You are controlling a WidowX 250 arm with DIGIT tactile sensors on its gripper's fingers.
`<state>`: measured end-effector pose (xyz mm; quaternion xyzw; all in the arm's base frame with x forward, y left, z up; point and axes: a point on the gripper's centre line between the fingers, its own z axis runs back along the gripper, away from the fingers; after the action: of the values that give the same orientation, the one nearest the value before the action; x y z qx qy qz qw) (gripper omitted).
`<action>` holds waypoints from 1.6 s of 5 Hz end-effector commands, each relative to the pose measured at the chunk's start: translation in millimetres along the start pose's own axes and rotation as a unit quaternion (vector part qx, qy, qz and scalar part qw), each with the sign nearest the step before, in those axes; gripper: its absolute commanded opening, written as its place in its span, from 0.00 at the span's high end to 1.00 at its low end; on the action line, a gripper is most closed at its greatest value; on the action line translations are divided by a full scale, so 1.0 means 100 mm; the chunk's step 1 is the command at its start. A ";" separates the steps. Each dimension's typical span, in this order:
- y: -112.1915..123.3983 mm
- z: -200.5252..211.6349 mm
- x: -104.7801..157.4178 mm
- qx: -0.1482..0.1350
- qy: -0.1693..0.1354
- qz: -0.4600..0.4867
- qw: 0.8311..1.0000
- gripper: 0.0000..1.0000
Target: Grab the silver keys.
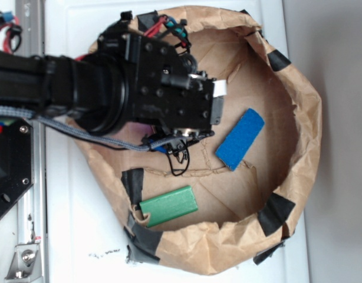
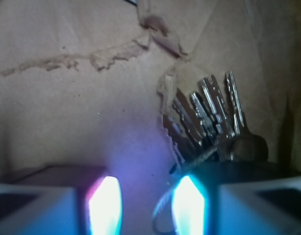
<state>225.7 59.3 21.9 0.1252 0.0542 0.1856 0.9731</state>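
Note:
The silver keys (image 2: 209, 122) lie fanned out on the brown paper floor, blades pointing away, in the right half of the wrist view. My gripper (image 2: 146, 205) is open just above the floor, and bare paper shows between its two glowing pads. The right finger (image 2: 189, 205) covers the near end of the bunch. A thin wire loop (image 2: 163, 218) from the bunch curls into the gap beside that finger. In the exterior view the gripper (image 1: 198, 112) points down into the paper bag and hides the keys.
A rolled-down brown paper bag (image 1: 305, 118) with black tape patches walls in the work area. A blue block (image 1: 240, 140) lies right of the gripper and a green block (image 1: 168, 206) near the bag's front rim. Black cable loops (image 1: 177, 160) hang beside the wrist.

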 end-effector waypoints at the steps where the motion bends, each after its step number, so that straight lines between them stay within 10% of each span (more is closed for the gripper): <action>1: 0.15 0.08 0.05 -0.005 -0.023 0.014 1.000 1.00; 5: 0.18 0.11 0.06 -0.015 -0.032 0.013 0.999 1.00; 8: 0.17 1.09 0.18 -0.189 -0.065 0.036 0.979 1.00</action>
<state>247.8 40.0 109.4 -0.0482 -0.0105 0.2140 0.9756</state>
